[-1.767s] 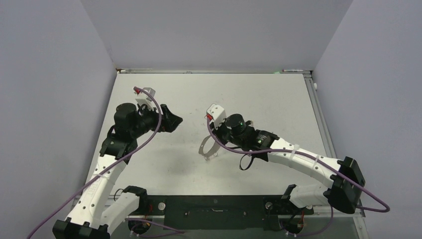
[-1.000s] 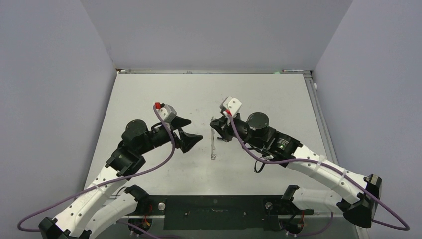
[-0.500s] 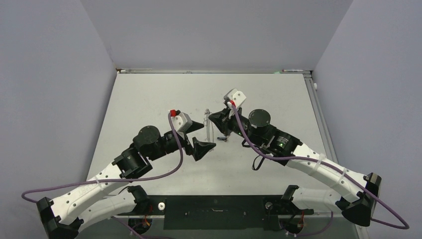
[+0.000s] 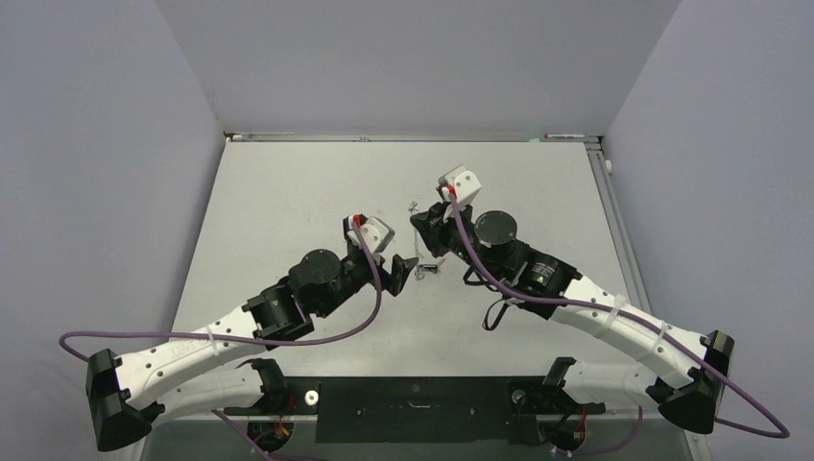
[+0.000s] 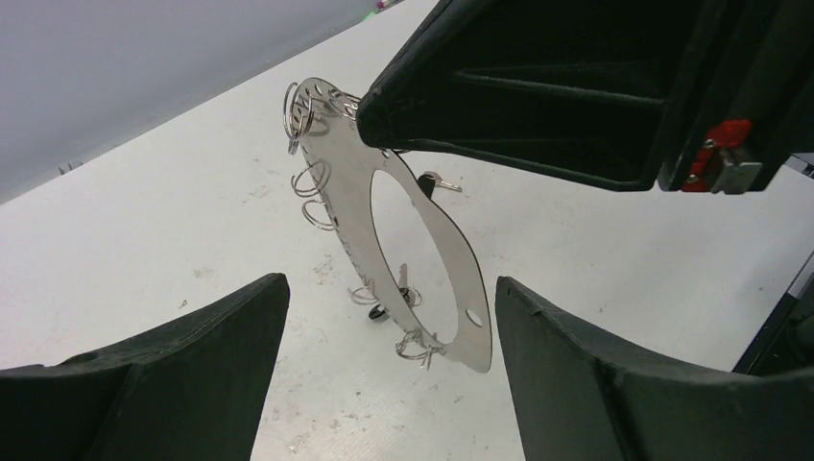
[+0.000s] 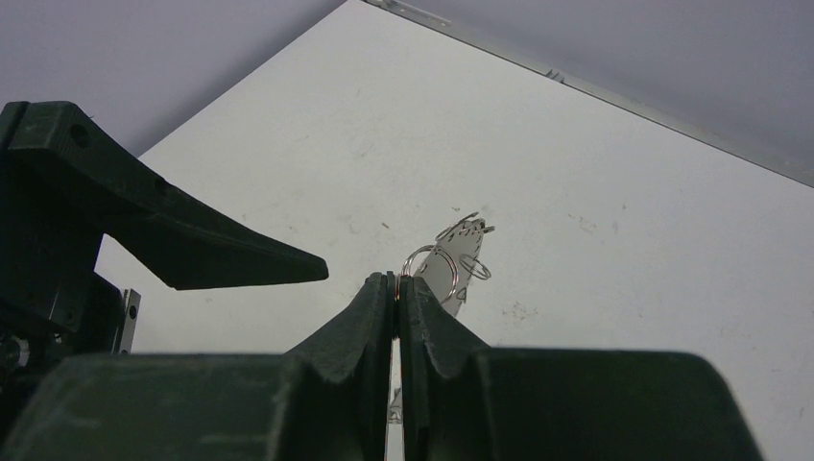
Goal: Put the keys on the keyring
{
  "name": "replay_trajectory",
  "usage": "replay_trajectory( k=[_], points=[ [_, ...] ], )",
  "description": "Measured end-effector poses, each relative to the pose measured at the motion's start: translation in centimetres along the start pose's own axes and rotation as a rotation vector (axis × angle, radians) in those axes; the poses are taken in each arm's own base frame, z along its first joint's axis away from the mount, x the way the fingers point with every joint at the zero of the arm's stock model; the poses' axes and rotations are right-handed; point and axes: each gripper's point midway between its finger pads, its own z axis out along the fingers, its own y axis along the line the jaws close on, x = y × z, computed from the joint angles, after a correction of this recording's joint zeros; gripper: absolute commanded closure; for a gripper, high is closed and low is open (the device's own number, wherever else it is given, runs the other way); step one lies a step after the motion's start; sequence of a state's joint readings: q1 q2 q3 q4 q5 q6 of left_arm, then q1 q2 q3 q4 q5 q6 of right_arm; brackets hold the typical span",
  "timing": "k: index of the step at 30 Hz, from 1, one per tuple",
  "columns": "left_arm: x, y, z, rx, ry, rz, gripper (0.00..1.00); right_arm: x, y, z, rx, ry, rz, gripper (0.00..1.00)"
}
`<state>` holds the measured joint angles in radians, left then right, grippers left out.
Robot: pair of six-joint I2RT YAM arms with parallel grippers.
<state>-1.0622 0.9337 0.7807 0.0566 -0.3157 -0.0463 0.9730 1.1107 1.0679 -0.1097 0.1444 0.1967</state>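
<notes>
**Keyring** (image 5: pixel 350 178). We see it held up at the middle of the table, between the two arms. It is a flat oval band of bright grey metal around a large oval opening. Small holes are punched along its rim, and several wire loops (image 5: pixel 299 108) hang from them, bunched at the upper end and spaced down one side.

- **Position:** It stands on edge. From above it shows only as a thin line running from far to near. In the left wrist view its long axis slants from upper left down to lower right. Its lower end hangs clear of the table.
- **Right gripper** (image 6: pixel 396 288): pinched tight on the band's upper part, fingers pressed together with the metal edge between them.
- **Left gripper** (image 5: pixel 391 288): spread wide, one finger on each side of the ring's lower end, neither touching it.
- **Key** (image 5: pixel 437 180): tiny, with a black head and a short silver blade. It lies flat on the table just beyond the ring.
- **Second key** (image 5: pixel 376 310): it shows by the lower rim. We cannot tell whether it hangs from a loop or lies on the surface.
- **Table** (image 4: pixel 288 192): matte off-white top, scuffed and speckled with small dark marks.
- **Rail** (image 4: pixel 403 137): thin metal strip along the table's far edge.
- **Base plate** (image 4: pixel 413 408): black, at the near edge, between the arm mounts.
- **Walls** (image 4: pixel 403 58): plain pale grey-lilac, closing in the back and both sides.
</notes>
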Motion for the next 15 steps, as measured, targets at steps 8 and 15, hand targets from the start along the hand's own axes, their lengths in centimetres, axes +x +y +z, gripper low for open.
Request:
replay_trajectory(
  k=[8, 15],
  points=[
    [-0.3, -0.5, 0.6, -0.015, -0.024, -0.001, 0.23, 0.1, 0.1, 0.1, 0.056, 0.019, -0.008, 0.95],
    [-0.9, -0.1, 0.7, -0.045, -0.050, -0.005, 0.43, 0.4, 0.0, -0.1, 0.082, 0.034, -0.006, 0.95]
  ],
)
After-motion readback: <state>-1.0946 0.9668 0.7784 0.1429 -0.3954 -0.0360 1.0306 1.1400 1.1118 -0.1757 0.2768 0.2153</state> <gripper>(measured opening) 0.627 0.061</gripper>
